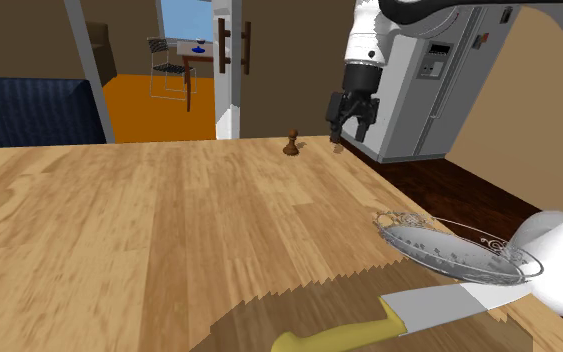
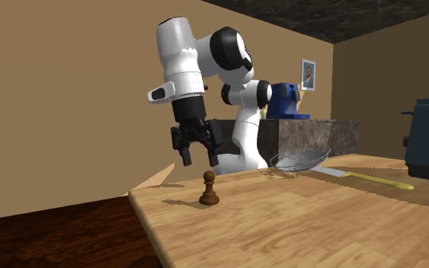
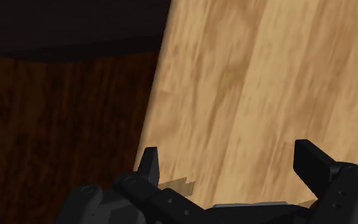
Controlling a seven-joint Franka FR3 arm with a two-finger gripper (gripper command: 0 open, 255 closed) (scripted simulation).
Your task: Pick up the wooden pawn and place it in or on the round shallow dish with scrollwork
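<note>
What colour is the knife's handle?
Yellow; the knife handle shows best in the shoulder view.

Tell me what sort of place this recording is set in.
Probably a house kitchen: a grey double-door fridge stands behind a wooden worktop, which carries a yellow-handled knife and a shallow dish.
</note>
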